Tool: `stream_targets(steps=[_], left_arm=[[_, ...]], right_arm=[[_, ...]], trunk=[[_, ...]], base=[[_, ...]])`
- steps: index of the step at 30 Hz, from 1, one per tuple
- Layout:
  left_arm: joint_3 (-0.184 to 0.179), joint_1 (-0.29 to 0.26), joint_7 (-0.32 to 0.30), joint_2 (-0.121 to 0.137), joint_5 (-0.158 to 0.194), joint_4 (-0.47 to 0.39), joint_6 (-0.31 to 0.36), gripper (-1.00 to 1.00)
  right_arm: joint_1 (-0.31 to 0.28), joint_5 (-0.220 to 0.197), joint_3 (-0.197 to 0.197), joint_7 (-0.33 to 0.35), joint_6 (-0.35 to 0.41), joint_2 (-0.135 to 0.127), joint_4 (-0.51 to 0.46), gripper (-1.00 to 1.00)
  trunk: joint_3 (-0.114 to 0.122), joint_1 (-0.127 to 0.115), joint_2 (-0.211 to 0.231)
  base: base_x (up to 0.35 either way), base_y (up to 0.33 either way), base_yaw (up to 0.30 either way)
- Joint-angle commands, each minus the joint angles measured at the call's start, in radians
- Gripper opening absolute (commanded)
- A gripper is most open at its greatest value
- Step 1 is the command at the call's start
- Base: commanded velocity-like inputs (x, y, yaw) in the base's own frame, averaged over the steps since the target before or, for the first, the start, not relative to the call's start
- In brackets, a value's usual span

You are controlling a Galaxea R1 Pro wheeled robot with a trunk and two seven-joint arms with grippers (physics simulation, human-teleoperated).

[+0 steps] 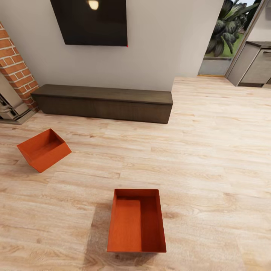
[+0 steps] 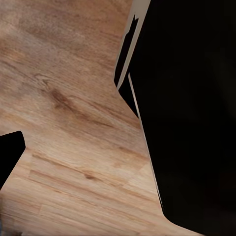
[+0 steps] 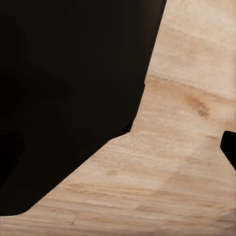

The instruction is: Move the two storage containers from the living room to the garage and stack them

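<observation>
Containers: two orange-red rectangular lidless plastic bins on light wood plank floor (image 1: 210,150). Nearer bin (image 1: 137,221) sits flat, open top up, low in head view centre. Farther bin (image 1: 43,149) tilted, well apart at left, near red brick fireplace (image 1: 15,64). Long dark wood bench (image 1: 103,102) against white wall under black wall TV (image 1: 90,22).

Left wrist view: plank floor (image 2: 69,118) beside black robot body. Right wrist view: paler planks (image 3: 182,162), black mass alongside. Finger spread and hold on either gripper: cannot tell; bins' placing relative to fingers unclear.

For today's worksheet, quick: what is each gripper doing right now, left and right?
Left gripper: cannot be told; dark shapes over wood floor.
Right gripper: cannot be told, likewise.
</observation>
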Motion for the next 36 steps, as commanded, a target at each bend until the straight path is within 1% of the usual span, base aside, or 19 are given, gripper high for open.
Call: stream_targets(steps=[1, 15, 22, 36], left_arm=[[0.005, 0.0, 0.001, 0.0, 0.001, 0.0, -0.001, 1.0], [0.005, 0.0, 0.001, 0.0, 0.001, 0.0, -0.001, 1.0], [0.005, 0.0, 0.0, 0.0, 0.001, 0.0, -0.001, 1.0], [0.005, 0.0, 0.001, 0.0, 0.001, 0.0, -0.001, 1.0]], right_arm=[[-0.001, -0.007, 0.006, -0.001, 0.003, 0.001, 0.001, 1.0], [-0.001, -0.003, 0.003, -0.001, -0.002, 0.003, 0.0, 1.0], [-0.001, 0.001, 0.005, -0.002, -0.041, 0.002, 0.0, 1.0], [-0.001, -0.007, -0.001, -0.003, -0.031, 0.006, 0.0, 1.0]], trunk=[[-0.001, 0.0, 0.0], [-0.002, 0.0, 0.0], [-0.002, 0.0, 0.0], [-0.002, 0.0, 0.0]], base=[[0.0, 0.0, 0.0], [0.0, 0.0, 0.0], [0.0, 0.0, 0.0], [0.0, 0.0, 0.0]])
